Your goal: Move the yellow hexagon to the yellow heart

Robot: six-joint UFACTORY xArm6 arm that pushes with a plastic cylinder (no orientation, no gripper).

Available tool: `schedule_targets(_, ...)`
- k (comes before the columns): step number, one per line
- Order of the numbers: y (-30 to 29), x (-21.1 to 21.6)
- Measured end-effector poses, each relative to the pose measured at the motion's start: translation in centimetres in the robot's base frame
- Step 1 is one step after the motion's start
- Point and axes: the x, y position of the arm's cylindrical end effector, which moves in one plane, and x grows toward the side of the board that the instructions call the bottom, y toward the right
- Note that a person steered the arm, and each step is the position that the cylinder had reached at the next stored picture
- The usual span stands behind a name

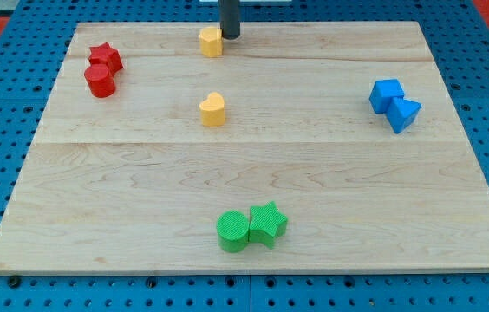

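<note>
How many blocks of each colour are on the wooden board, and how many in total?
Red: 2, the red star and the red cylinder.
Yellow: 2, the yellow hexagon, with my tip just at its right, and the yellow heart.
Blue: 2, the blue cube and the blue triangle.
Green: 2, the green cylinder and the green star.
Total: 8.

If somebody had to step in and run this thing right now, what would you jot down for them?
My tip sits at the view's top, just right of the yellow hexagon, close to it or touching; I cannot tell which.
The yellow heart lies below the hexagon, toward the board's middle, with bare wood between them.
Done: the tip is beside the hexagon.
Left: the hexagon is not yet at the heart; likely get behind it on its top side and push it down the view.
</note>
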Motion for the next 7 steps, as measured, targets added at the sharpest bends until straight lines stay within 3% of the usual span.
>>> schedule_targets(2, -4.5, -1.0)
schedule_targets(3, -3.0, 4.7)
schedule_targets(4, -3.2, 7.3)
schedule_targets(5, -6.6, 3.6)
schedule_targets(6, -8.1, 6.9)
schedule_targets(7, -3.3, 11.9)
